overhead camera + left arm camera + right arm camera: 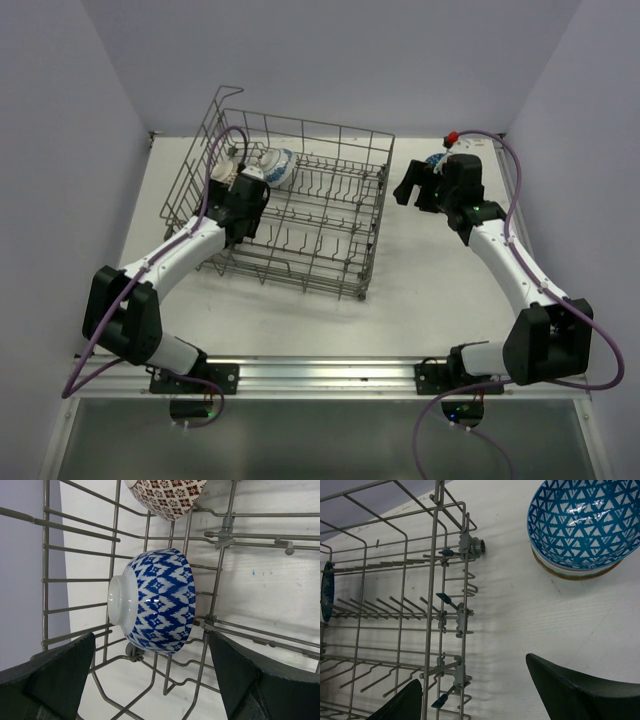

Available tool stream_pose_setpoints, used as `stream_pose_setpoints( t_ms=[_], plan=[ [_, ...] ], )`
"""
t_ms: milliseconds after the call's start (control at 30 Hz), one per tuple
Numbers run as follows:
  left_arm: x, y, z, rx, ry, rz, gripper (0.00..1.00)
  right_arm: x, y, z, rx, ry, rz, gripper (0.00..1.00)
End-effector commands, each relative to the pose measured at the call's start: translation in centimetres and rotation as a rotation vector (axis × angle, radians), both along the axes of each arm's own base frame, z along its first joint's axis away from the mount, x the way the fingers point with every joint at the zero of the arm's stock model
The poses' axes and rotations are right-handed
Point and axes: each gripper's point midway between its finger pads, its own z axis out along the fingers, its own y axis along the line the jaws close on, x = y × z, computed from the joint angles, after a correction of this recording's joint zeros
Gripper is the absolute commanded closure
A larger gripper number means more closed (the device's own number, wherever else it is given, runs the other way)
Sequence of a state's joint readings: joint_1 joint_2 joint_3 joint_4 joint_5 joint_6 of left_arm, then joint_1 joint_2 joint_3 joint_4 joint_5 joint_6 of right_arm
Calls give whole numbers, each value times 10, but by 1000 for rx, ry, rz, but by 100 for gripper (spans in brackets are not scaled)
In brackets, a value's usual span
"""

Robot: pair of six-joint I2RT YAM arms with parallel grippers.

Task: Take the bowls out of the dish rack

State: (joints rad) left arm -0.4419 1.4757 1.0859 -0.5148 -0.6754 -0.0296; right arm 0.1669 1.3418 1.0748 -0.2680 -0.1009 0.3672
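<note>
A white desk (300,310) carried everything. On its left part sat the large rectangular dish rack of thin grey wire (300,215), with upright tines and a raised handle at its far-left corner.

The left hand (151,645) was inside the rack's far-left end, released and empty. Its dark fingers (55,680) stood wide on either side of a blue-and-white diamond-patterned ceramic bowl (160,602) without touching it. The right hand (474,670) was likewise spread and held nothing. It hovered over bare desk between the rack's right side and a small stack of bowls already out of the rack.

The diamond-patterned bowl lay on its side among the tines, its white foot ring turned toward the rack's wall. Just beyond it in the rack rested a white bowl with a red-brown flower pattern (170,495). On the desk, a blue triangle-patterned bowl (580,522) sat upright on top of that stack.

These bowls looked rigid, glazed and so probably slippery, fairly light, and liable to chip against the wire. A hold across the wall near the rim seemed safest, with a lift clear of the tines.

No brand, label or writing could be read.
</note>
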Motion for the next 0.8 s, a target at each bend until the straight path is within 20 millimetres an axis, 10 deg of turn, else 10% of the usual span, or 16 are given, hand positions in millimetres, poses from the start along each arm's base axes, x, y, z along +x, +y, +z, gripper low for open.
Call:
stream_pose_setpoints(
  t_ms=[0,767],
  plan=[
    [0,10,4,10,-16,9,0,6,2,5,22,-28,2,9],
    [20,17,-25,36,-18,-28,0,8,0,1,11,-21,-4,9]
  ],
)
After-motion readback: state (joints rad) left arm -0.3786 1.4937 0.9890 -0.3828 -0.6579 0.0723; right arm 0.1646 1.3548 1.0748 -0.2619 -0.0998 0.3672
